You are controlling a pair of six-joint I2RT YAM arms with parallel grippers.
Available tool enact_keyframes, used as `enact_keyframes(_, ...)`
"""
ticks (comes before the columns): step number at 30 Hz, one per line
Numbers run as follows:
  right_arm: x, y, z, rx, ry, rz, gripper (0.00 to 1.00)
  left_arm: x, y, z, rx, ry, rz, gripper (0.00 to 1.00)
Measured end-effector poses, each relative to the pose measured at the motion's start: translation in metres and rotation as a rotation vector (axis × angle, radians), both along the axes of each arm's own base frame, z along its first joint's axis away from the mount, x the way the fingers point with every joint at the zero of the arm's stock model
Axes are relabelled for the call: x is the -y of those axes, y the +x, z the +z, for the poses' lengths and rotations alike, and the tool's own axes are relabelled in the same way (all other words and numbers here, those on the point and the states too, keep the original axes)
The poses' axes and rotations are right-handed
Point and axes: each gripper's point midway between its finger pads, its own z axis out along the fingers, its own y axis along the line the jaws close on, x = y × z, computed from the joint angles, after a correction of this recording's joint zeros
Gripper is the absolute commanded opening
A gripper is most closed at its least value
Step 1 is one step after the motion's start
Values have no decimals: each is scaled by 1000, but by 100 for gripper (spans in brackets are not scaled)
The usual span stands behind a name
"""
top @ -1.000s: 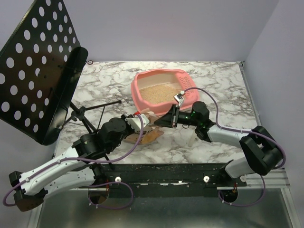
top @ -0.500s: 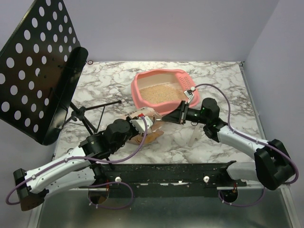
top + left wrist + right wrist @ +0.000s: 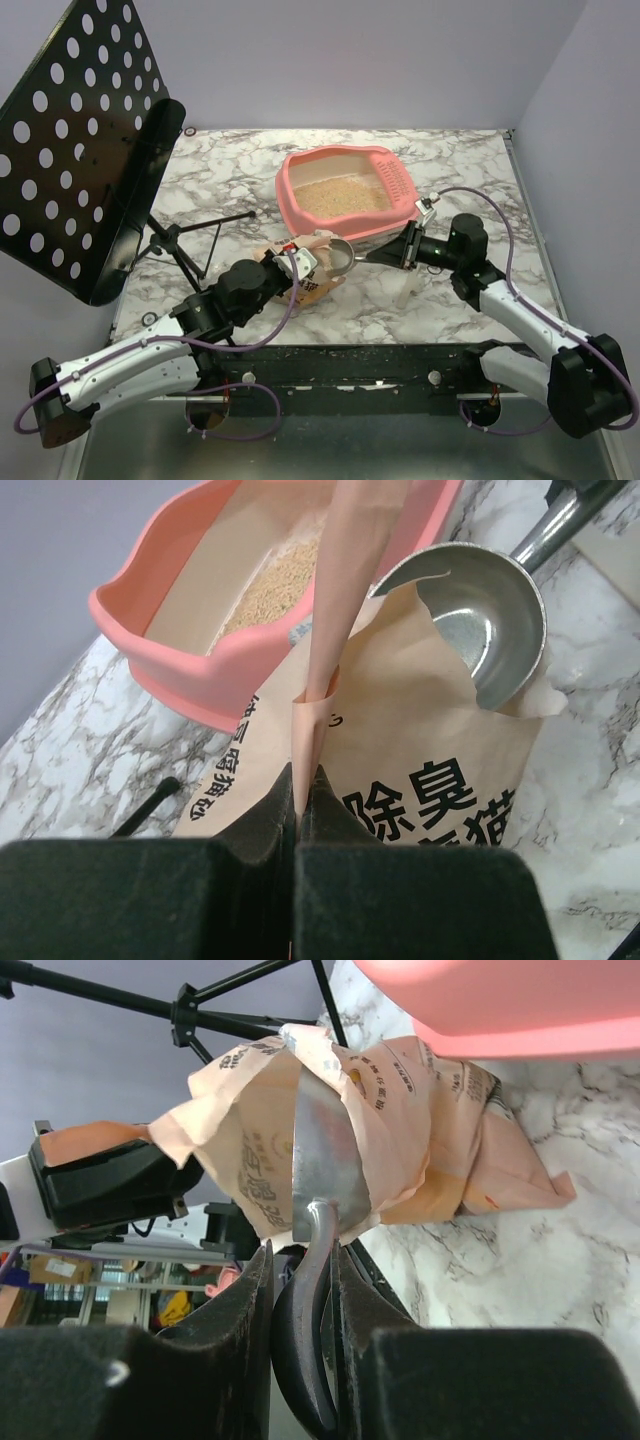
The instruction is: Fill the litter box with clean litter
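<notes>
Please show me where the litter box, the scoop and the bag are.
litter box [image 3: 370, 228], top view, near outer wall.
scoop [image 3: 490, 630], left wrist view, inside of the bowl.
bag [image 3: 420, 770], left wrist view, printed front.

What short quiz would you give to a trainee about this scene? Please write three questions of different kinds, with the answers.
1. Fill the gap: the litter lies in the pink ___.
2. True or false: the scoop in the right gripper is full.
3. What does the left gripper pinch? A: the bag; B: the scoop; C: nothing.
Key: 1 box; 2 false, its bowl is bare metal; 3 A, the bag's edge.
</notes>
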Motion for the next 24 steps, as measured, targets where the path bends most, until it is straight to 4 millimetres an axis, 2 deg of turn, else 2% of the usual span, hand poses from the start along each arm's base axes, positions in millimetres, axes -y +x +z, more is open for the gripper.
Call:
enact_keyframes(5,20,-5,-12,-12,-9,-43,0,7,-5,9,18,-83,-39,0)
enact_keyframes(13,41,-11,-20,-16,0,-93,0,23,-9,2,-15,-99,-89,0)
enact_keyframes(24,53,-23,-16,-27,32,-121,0,36,-14,-8,-33,-75,-119,0)
